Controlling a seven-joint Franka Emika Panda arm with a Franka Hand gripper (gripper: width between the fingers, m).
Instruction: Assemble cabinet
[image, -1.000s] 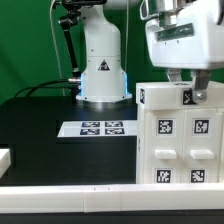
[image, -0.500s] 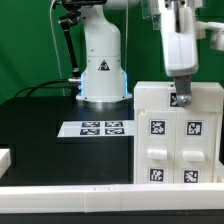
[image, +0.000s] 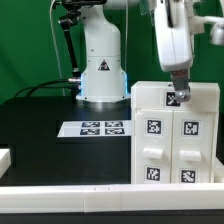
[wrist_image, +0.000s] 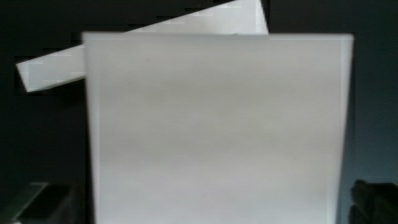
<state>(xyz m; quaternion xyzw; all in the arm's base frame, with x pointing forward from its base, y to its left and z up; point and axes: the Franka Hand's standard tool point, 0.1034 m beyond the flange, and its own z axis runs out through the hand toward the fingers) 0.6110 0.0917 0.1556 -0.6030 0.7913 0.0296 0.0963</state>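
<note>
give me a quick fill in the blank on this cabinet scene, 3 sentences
1. The hand is at the ____ edge of the cabinet.
2. The marker board lies flat on the ____ table.
3. The cabinet stands at the exterior view's ____ side.

Missing words: top; black; right

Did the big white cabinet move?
Yes. The cabinet slid toward the exterior view's left, closer to the marker board, with the gripper at its top.
</note>
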